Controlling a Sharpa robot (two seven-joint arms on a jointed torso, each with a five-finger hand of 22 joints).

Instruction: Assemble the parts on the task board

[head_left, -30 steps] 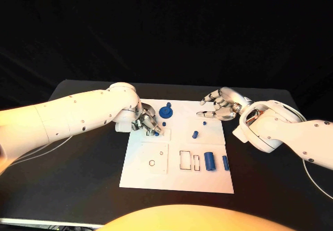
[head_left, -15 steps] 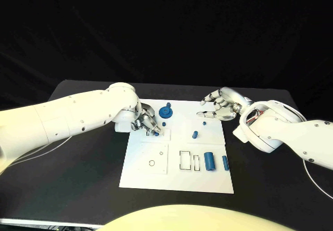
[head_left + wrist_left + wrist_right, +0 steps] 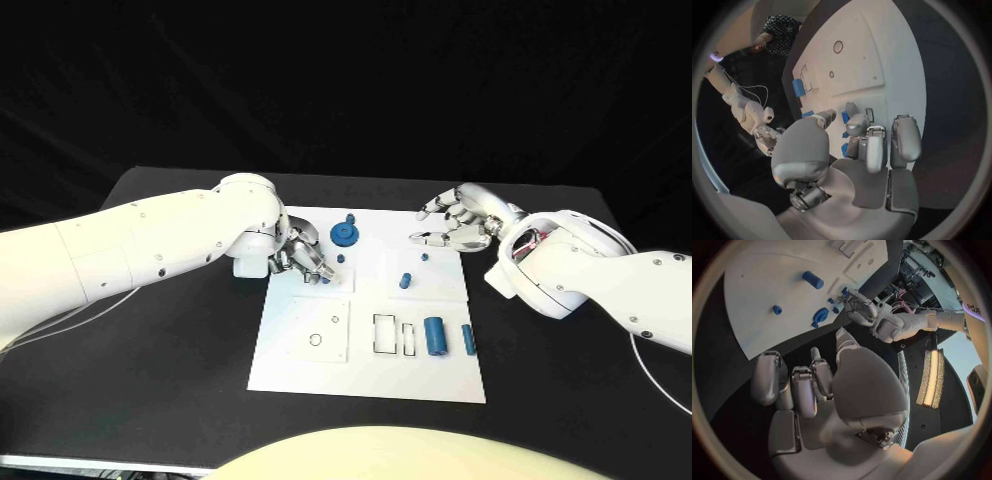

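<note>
1. Just off a small blue part [image 3: 323, 277], the left hand [image 3: 299, 252] sits low over the task board [image 3: 368, 370] at its far left edge.
2. Right hand [image 3: 459, 222] hovers off the board's far right corner, fingers loosely spread, holding nothing.
3. Blue cylinder [image 3: 436, 336] lies near the board's right side.

Right hand [image 3: 826, 390] (seemingly empty) above task board [image 3: 761, 295]

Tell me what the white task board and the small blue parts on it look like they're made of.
The task board looks like matte white plastic or painted sheet: flat, even, no glare, with cut outlines. The blue parts look like moulded or printed plastic: uniform solid colour, dull sheen. Neither can be told for certain by look alone.
</note>
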